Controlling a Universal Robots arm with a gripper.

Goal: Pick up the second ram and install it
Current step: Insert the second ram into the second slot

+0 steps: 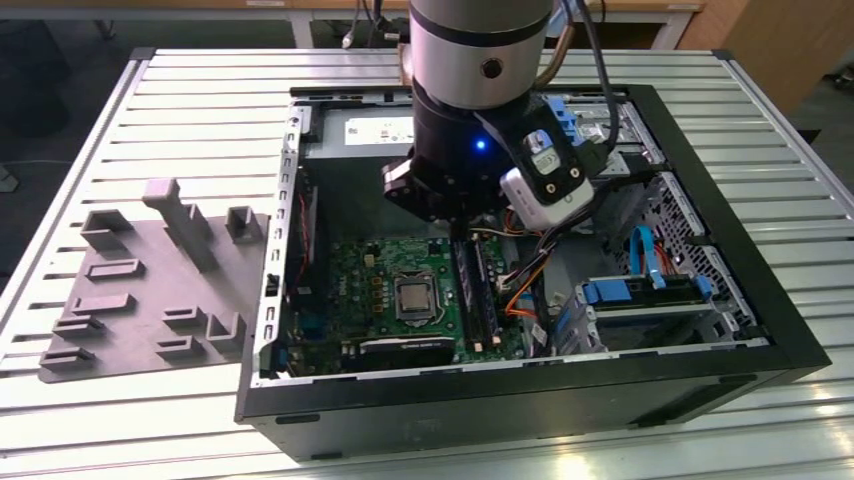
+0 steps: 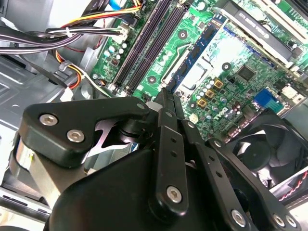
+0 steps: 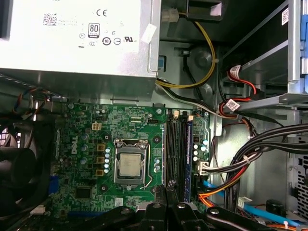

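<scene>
We are seeing the gripper [image 2: 165, 96] pinched closed above the slots [image 3: 173, 144]; possibly the second ram [image 3: 189, 144] is held in its fingers.

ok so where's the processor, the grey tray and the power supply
processor [image 3: 131, 165], first wrist view, middle of its metal lid
grey tray [image 1: 134, 330], exterior view, flat base between the raised blocks
power supply [image 3: 72, 43], first wrist view, its labelled side
</scene>
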